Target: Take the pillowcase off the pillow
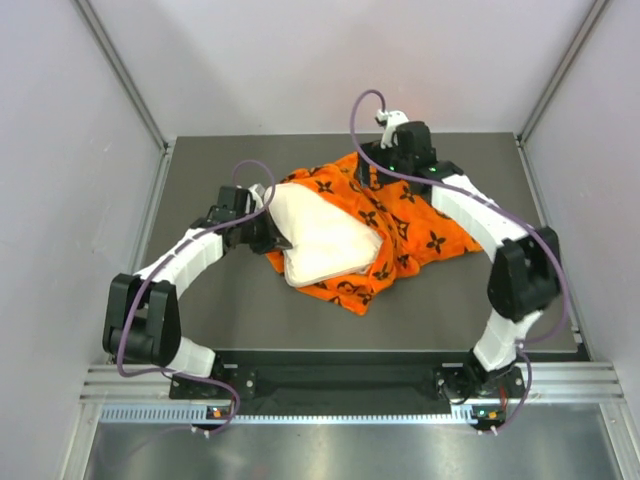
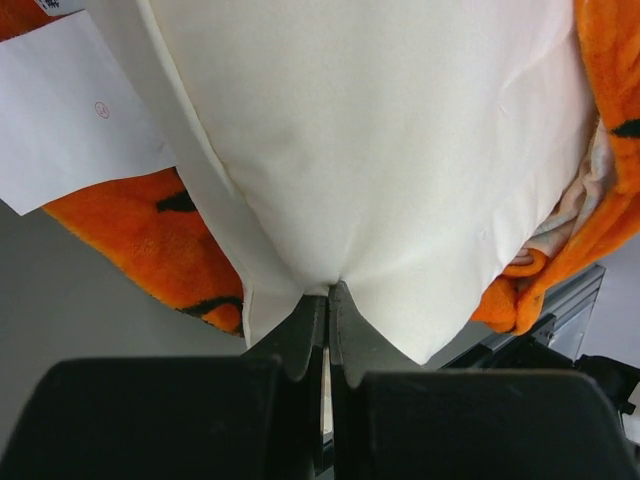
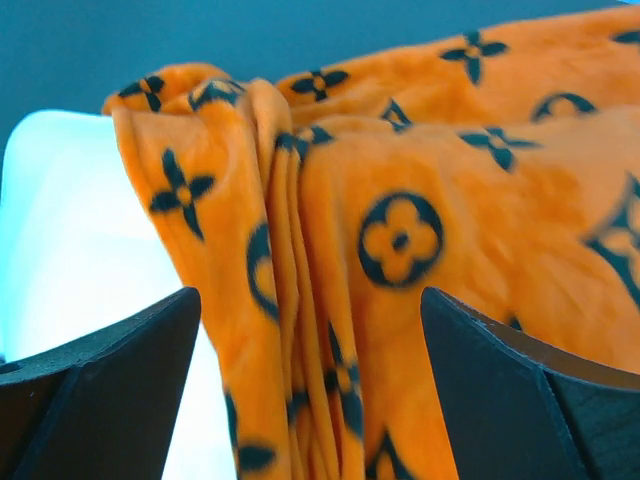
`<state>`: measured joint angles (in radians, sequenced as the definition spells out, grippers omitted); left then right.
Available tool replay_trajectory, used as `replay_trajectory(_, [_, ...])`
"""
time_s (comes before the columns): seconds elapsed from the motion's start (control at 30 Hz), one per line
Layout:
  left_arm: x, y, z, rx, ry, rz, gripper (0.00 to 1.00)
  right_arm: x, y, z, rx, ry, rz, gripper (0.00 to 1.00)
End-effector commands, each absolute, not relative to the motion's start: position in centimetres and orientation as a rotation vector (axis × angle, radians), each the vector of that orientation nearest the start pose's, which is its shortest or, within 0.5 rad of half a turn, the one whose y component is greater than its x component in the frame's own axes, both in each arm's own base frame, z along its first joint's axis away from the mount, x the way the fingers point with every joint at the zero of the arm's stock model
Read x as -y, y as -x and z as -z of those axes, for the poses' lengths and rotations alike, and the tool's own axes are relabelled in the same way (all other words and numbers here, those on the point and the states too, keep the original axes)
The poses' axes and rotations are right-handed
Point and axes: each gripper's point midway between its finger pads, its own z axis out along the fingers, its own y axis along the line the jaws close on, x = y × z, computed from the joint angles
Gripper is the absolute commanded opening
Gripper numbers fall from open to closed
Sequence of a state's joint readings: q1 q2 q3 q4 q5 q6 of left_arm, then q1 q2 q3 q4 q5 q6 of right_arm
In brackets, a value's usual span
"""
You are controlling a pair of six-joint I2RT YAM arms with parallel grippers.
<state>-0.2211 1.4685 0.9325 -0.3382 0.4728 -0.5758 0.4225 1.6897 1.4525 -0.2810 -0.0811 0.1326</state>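
Note:
The cream pillow point(image 1: 320, 235) lies mid-table, mostly out of the orange pillowcase point(image 1: 420, 225), which is bunched to its right and under it. My left gripper point(image 1: 268, 228) is shut on the pillow's left edge; in the left wrist view the fingertips point(image 2: 329, 295) pinch the cream fabric point(image 2: 380, 150). My right gripper point(image 1: 378, 172) is open at the pillowcase's far edge; in the right wrist view a fold of orange fabric point(image 3: 320, 300) hangs between the wide-apart fingers point(image 3: 130, 350), with the pillow point(image 3: 70, 240) at left.
The dark table point(image 1: 210, 310) has raised metal rails on left and right and white walls around it. A white tag point(image 2: 70, 120) lies over the pillowcase in the left wrist view.

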Motion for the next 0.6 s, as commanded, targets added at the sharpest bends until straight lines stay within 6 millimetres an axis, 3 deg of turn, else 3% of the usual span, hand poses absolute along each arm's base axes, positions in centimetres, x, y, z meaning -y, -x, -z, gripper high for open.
replay_trajectory(0.0, [18.7,-30.7,-11.5,-2.52,0.205,0.933,0.0,-26.0,-48.3,-20.7,-2.027,0.426,-0.544,0.91])
replay_trajectory(0.03, [19.2,-30.4,-11.8,-2.514,0.181,0.94,0.0,-26.8,-49.2,-21.5,-1.994,0.431,-0.558,0.91])
replay_trajectory(0.1, [19.7,-30.1,-11.8,-2.515,0.166,0.946,0.0,-28.3,-50.7,-19.9,-1.993,0.438,-0.585,0.91])
replay_trajectory(0.13, [20.0,-29.8,-11.7,-2.523,0.155,0.948,0.0,-29.1,-51.4,-20.7,-1.966,0.441,-0.598,0.91])
replay_trajectory(0.3, [20.5,-28.6,-11.3,-2.564,0.132,0.945,0.0,-33.0,-53.3,-18.7,-1.953,0.473,-0.608,0.92])
replay_trajectory(0.4, [20.2,-28.3,-11.1,-2.574,0.133,0.918,0.0,-34.0,-53.3,-16.2,-1.999,0.497,-0.558,0.92])
replay_trajectory(0.53, [20.0,-28.0,-11.4,-2.558,0.154,0.913,0.0,-33.1,-52.0,-12.6,-2.1,0.492,-0.479,0.9])
replay_trajectory(0.57, [19.9,-28.0,-11.4,-2.554,0.157,0.907,0.0,-32.7,-51.7,-12.4,-2.11,0.491,-0.467,0.89])
